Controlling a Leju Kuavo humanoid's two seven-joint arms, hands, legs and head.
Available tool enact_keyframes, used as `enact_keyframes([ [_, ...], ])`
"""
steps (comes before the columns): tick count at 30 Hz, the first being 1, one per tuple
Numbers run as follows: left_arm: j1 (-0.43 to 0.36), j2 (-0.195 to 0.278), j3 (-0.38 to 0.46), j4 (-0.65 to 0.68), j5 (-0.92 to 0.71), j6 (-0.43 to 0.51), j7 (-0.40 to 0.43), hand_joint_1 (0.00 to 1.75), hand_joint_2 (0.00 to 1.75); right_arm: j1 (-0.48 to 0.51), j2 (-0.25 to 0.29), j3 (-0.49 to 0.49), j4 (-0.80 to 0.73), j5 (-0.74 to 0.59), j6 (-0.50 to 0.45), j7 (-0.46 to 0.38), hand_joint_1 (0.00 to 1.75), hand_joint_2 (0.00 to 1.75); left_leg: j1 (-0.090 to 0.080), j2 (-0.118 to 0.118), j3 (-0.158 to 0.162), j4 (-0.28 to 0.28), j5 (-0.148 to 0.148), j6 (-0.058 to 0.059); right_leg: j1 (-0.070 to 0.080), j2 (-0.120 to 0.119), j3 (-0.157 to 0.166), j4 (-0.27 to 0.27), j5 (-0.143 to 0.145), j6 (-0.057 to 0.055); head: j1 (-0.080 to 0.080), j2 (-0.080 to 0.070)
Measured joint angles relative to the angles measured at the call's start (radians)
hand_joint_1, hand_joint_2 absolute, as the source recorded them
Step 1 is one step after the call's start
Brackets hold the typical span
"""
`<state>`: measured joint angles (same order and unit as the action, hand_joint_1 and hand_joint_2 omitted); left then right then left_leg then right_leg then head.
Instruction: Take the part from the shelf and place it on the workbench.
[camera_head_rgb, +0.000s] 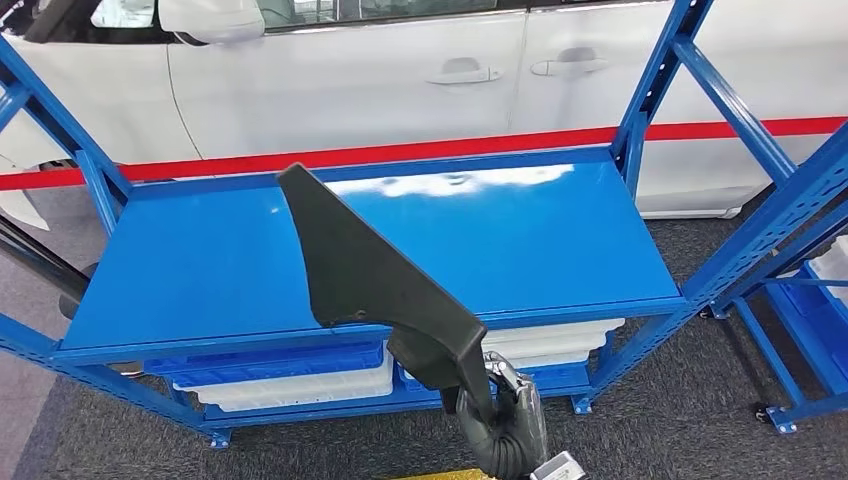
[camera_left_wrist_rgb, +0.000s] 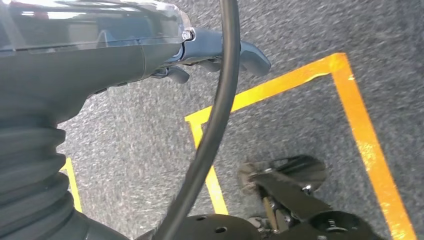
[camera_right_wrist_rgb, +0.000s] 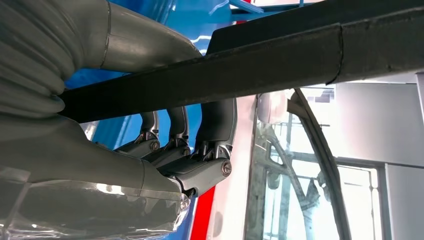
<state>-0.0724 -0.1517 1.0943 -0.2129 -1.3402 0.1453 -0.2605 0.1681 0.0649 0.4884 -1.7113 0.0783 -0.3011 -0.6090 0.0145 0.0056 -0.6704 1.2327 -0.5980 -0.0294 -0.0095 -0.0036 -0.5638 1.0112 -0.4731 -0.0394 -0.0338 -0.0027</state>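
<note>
While the right robot hand (camera_head_rgb: 497, 405) comes up from the near edge of the head view, it grips the narrow lower end of a long, black, matte plastic trim part (camera_head_rgb: 372, 275) shaped like a tapering blade. That part rises tilted from the hand toward the far left, its pointed tip standing over the glossy blue metal shelf board (camera_head_rgb: 560, 240) without touching it. In the right wrist view the right robot hand (camera_right_wrist_rgb: 187, 150) has its dark fingers (camera_right_wrist_rgb: 218, 120) curled against one side of the black part (camera_right_wrist_rgb: 280, 60) and its thick grey thumb on the other side, so the part is clamped between them.

The shelf board belongs to a blue steel rack (camera_head_rgb: 655, 75) with slanted braces at both ends. Under the board sit white and blue plastic bins (camera_head_rgb: 290, 375), side by side on a lower level. Beyond the rack runs a red band (camera_head_rgb: 420, 152), and behind it stands a white car (camera_head_rgb: 400, 70) with its door handles showing. Dark grey carpet (camera_head_rgb: 670, 410) covers the floor.

The left robot hand (camera_left_wrist_rgb: 220, 57) hangs over the grey carpet near an orange floor line (camera_left_wrist_rgb: 360, 135); its fingers are partly hidden, and I cannot tell whether they are spread or curled.
</note>
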Motion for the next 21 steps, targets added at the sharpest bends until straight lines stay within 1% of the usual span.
enact_keyframes([
  [1,0.000,0.000,0.000,0.000,0.000,0.000,0.000,0.00,1.75,0.002,0.000,-0.001,0.000,-0.001,0.003,0.000,1.75,1.75,0.000,0.000,-0.005,0.046,-0.017,0.000,0.003,0.000,-0.014,0.002,0.009,-0.001,0.000,0.000],
  [2,0.000,0.001,0.000,0.000,-0.001,0.000,0.000,0.00,1.75,0.003,0.000,-0.002,0.000,-0.001,0.007,0.000,1.75,1.75,-0.001,0.000,0.005,0.062,-0.012,0.001,0.005,0.000,-0.028,0.005,0.018,-0.001,0.000,0.000],
  [3,0.000,0.001,-0.001,0.000,-0.001,0.000,0.000,0.00,1.75,0.005,0.000,-0.003,0.000,-0.001,0.011,0.000,1.75,1.75,-0.001,0.000,0.033,0.044,0.011,0.004,0.007,0.000,-0.041,0.008,0.026,0.000,0.000,0.000],
  [4,-0.001,0.002,-0.001,0.000,-0.001,0.001,-0.001,0.00,1.75,0.006,0.000,-0.004,0.000,-0.002,0.016,0.000,1.75,1.75,-0.003,0.000,0.077,-0.009,0.040,0.009,0.009,0.000,-0.053,0.012,0.033,0.001,0.000,0.000],
  [5,-0.002,0.004,-0.001,0.000,-0.001,0.001,-0.001,0.00,1.75,0.006,0.000,-0.006,-0.001,-0.002,0.021,-0.001,1.75,1.75,-0.004,0.000,0.129,-0.081,0.056,0.016,0.010,0.000,-0.063,0.016,0.040,0.003,0.000,0.000],
  [6,-0.004,0.005,-0.001,0.000,-0.001,0.002,-0.002,0.00,1.75,0.007,0.000,-0.007,-0.002,-0.002,0.026,-0.002,1.75,1.75,-0.007,-0.001,0.177,-0.153,0.062,0.022,0.011,0.000,-0.069,0.018,0.047,0.007,0.000,0.000],
  [7,-0.006,0.006,-0.001,0.000,-0.001,0.003,-0.004,0.00,1.75,0.007,0.000,-0.009,-0.002,-0.002,0.031,-0.003,1.75,1.75,-0.010,-0.001,0.208,-0.206,0.059,0.027,0.011,-0.001,-0.073,0.019,0.054,0.012,0.000,0.000],
  [8,-0.007,0.008,-0.001,0.000,-0.001,0.003,-0.005,0.00,1.75,0.007,0.000,-0.010,-0.003,-0.002,0.035,-0.005,1.75,1.75,-0.013,-0.001,0.222,-0.234,0.053,0.031,0.011,-0.002,-0.074,0.018,0.061,0.017,0.000,0.000],
  [9,-0.007,0.009,-0.001,0.000,-0.001,0.004,-0.006,0.00,1.75,0.008,0.000,-0.011,-0.005,-0.003,0.040,-0.007,1.75,1.75,-0.016,-0.002,0.223,-0.244,0.057,0.035,0.010,-0.002,-0.074,0.015,0.070,0.024,0.000,0.000],
  [10,-0.007,0.011,-0.001,0.000,-0.001,0.005,-0.006,0.00,1.75,0.009,0.000,-0.013,-0.005,-0.004,0.043,-0.009,1.75,1.75,-0.014,0.000,0.219,-0.248,0.067,0.041,0.009,-0.002,-0.076,0.014,0.076,0.030,0.000,0.000],
  [11,-0.007,0.012,-0.001,0.000,-0.001,0.007,-0.006,0.00,1.75,0.011,0.000,-0.015,-0.006,-0.004,0.046,-0.011,1.75,1.75,-0.012,0.002,0.214,-0.254,0.079,0.048,0.009,-0.001,-0.080,0.018,0.070,0.036,0.000,0.000],
  [12,-0.008,0.014,-0.001,0.000,-0.001,0.010,-0.006,0.00,1.75,0.013,0.000,-0.018,-0.008,-0.005,0.049,-0.013,1.75,1.75,-0.009,0.004,0.206,-0.260,0.093,0.056,0.008,0.001,-0.088,0.034,0.046,0.042,0.000,0.000],
  [13,-0.008,0.015,-0.001,0.000,0.000,0.013,-0.007,0.00,1.75,0.016,0.000,-0.021,-0.008,-0.005,0.050,-0.015,1.75,1.75,-0.006,0.006,0.195,-0.265,0.106,0.061,0.007,0.003,-0.101,0.067,0.006,0.047,0.000,0.000],
  [14,-0.008,0.017,-0.001,0.000,0.001,0.017,-0.008,0.00,1.75,0.018,0.000,-0.023,-0.009,-0.005,0.051,-0.017,1.75,1.75,-0.007,0.007,0.182,-0.265,0.117,0.065,0.005,0.004,-0.115,0.116,-0.046,0.052,0.000,0.000],
  [15,-0.008,0.020,-0.001,0.000,0.002,0.021,-0.010,0.00,1.75,0.022,-0.001,-0.026,-0.009,-0.003,0.052,-0.018,1.75,1.75,-0.008,0.008,0.169,-0.263,0.127,0.068,0.002,0.004,-0.128,0.177,-0.091,0.056,0.000,0.000],
  [16,-0.008,0.023,-0.001,0.000,0.005,0.023,-0.013,0.00,1.75,0.026,-0.001,-0.027,-0.009,0.000,0.052,-0.019,1.75,1.75,-0.008,0.008,0.154,-0.261,0.136,0.067,-0.002,0.004,-0.135,0.232,-0.115,0.061,0.000,0.000],
  [17,-0.008,0.026,-0.001,0.000,0.007,0.024,-0.015,0.00,1.75,0.030,-0.001,-0.029,-0.009,0.003,0.054,-0.020,1.75,1.75,-0.008,0.008,0.140,-0.256,0.145,0.065,-0.005,0.004,-0.132,0.265,-0.115,0.065,0.000,0.000],
  [18,-0.008,0.029,0.000,0.000,0.008,0.024,-0.018,0.00,1.75,0.034,-0.002,-0.030,-0.009,0.006,0.055,-0.021,1.75,1.75,-0.008,0.008,0.125,-0.250,0.153,0.062,-0.008,0.004,-0.114,0.267,-0.094,0.068,0.000,0.000],
  [19,-0.007,0.030,0.000,0.000,0.010,0.024,-0.019,0.00,1.75,0.037,-0.002,-0.031,-0.009,0.008,0.056,-0.021,1.75,1.75,-0.007,0.008,0.110,-0.242,0.158,0.058,-0.011,0.003,-0.078,0.233,-0.065,0.069,0.000,0.000],
  [20,-0.007,0.032,0.000,0.000,0.010,0.024,-0.019,0.00,1.75,0.038,-0.002,-0.031,-0.009,0.009,0.058,-0.021,1.75,1.75,-0.006,0.008,0.096,-0.233,0.162,0.054,-0.013,0.003,-0.029,0.169,-0.049,0.069,0.000,0.000],
  [21,-0.008,0.033,0.000,0.000,0.011,0.024,-0.020,0.00,1.75,0.039,-0.002,-0.031,-0.009,0.009,0.059,-0.021,1.75,1.75,-0.007,0.008,0.084,-0.222,0.166,0.049,-0.013,0.003,0.019,0.098,-0.047,0.067,0.000,0.000],
])
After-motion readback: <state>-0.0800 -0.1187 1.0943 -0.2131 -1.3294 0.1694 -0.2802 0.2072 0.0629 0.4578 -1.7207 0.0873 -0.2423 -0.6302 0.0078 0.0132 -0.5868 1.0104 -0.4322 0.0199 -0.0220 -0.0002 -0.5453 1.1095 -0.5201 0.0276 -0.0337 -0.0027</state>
